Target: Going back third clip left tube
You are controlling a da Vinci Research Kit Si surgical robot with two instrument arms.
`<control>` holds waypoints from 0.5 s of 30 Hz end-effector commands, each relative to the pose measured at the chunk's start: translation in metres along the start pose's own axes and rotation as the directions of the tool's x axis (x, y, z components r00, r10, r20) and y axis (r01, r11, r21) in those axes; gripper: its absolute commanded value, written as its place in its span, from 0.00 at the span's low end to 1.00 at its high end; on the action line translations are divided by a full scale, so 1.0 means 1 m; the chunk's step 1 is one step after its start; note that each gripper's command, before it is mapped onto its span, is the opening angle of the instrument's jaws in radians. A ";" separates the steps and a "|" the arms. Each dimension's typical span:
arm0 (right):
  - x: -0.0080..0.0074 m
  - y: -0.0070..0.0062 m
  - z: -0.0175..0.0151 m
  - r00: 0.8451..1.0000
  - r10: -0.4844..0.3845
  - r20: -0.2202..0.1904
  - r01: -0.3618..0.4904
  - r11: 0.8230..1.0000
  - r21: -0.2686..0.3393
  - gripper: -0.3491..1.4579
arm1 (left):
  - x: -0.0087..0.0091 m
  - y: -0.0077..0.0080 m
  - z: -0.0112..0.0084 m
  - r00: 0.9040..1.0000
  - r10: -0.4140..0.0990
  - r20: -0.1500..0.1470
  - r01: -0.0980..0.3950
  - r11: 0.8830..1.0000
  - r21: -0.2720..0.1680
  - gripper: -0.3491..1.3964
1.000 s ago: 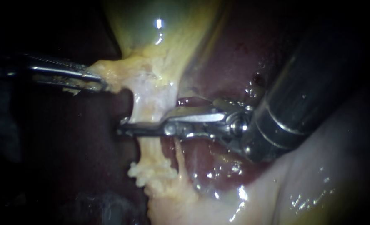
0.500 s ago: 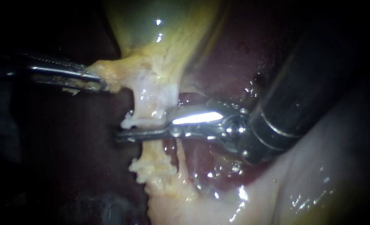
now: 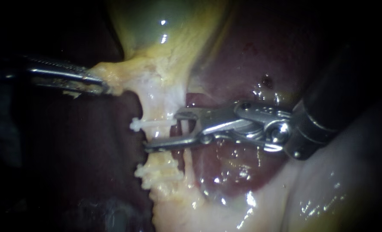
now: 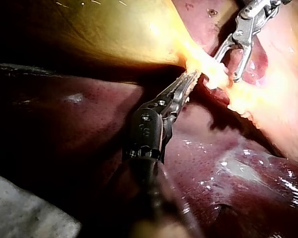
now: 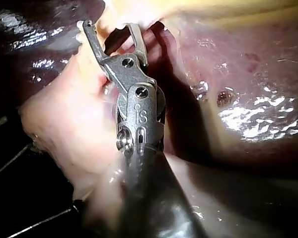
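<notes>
Filling most of the endoscope view, the dark red liver (image 3: 242, 56) lies wet and glistening behind everything else. Over it hangs the yellow-green gallbladder (image 3: 165, 30), which narrows downward into a fringe of yellow tissue (image 3: 118, 73).

My right instrument (image 3: 161, 132) comes in from the upper right on a thick dark shaft. Its tool stands wide open, with a clear gap between the two jaws, and it has hold of nothing. The lower jaw lies across the front of the left tube (image 3: 158, 103), and the upper jaw's tip sits at that tube's right edge.

My left instrument (image 3: 100, 86) reaches in from the left. Its tool is closed on the edge of the yellow tissue, with both jaws pressed to it.

The left tube is a pale band that runs down from the gallbladder's neck. A thinner strand (image 3: 186, 165) runs just to its right.

Smallest of all, a white clip (image 3: 150, 123) sits crosswise on the left tube, above the lower jaw and just beside the upper jaw's tip. Whether clip and jaw touch I cannot tell.
</notes>
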 end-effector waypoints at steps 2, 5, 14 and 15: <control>0.0004 -0.0002 -0.0015 1.000 -0.013 0.009 0.013 1.000 -0.004 0.45 | 0.0000 0.0000 -0.0001 1.000 0.000 0.000 0.000 1.000 0.000 0.00; 0.0011 -0.0006 -0.0037 0.999 -0.043 0.020 0.044 0.999 -0.013 0.46 | 0.0000 0.0000 -0.0001 1.000 0.000 0.000 0.000 1.000 0.000 0.00; 0.0024 -0.0022 -0.0088 0.986 -0.147 0.074 0.148 0.989 -0.008 0.47 | 0.0000 0.0000 -0.0001 1.000 0.000 0.000 0.000 1.000 -0.001 0.00; 0.0024 -0.0023 -0.0091 0.986 -0.152 0.074 0.153 0.988 -0.007 0.47 | 0.0000 0.0000 -0.0001 1.000 0.000 0.000 0.000 1.000 -0.001 0.00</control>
